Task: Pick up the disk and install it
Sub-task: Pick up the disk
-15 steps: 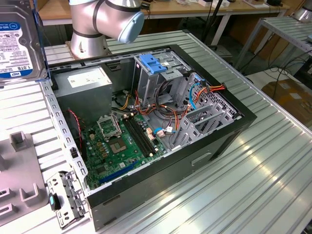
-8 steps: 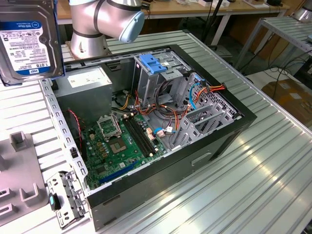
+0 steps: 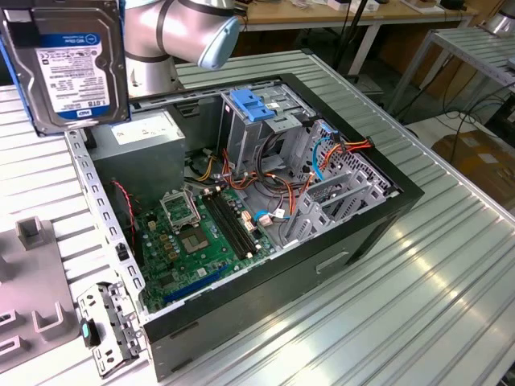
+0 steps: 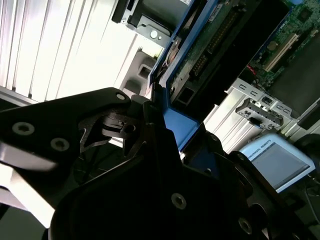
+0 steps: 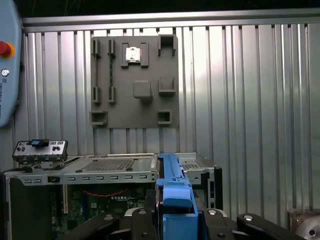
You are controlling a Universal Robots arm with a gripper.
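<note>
The disk (image 3: 68,64) hangs high above the table at the exterior view's upper left, with its white, blue-banded label facing the camera. In both wrist views its blue side bracket (image 5: 172,182) (image 4: 176,122) sits between the black fingers of my gripper (image 5: 175,217) (image 4: 172,137), which is shut on it. The disk's green circuit-board side (image 4: 215,37) shows in the second wrist view. The open computer case (image 3: 402,197) lies below and toward the exterior view's right of the disk.
Inside the case are a metal drive cage topped by a blue latch (image 3: 253,104), a grey power-supply box (image 3: 149,137), the motherboard (image 3: 197,233) and loose cables. A grey fixture plate (image 5: 132,80) (image 3: 32,277) lies on the ribbed table. The arm (image 3: 181,28) stands behind the case.
</note>
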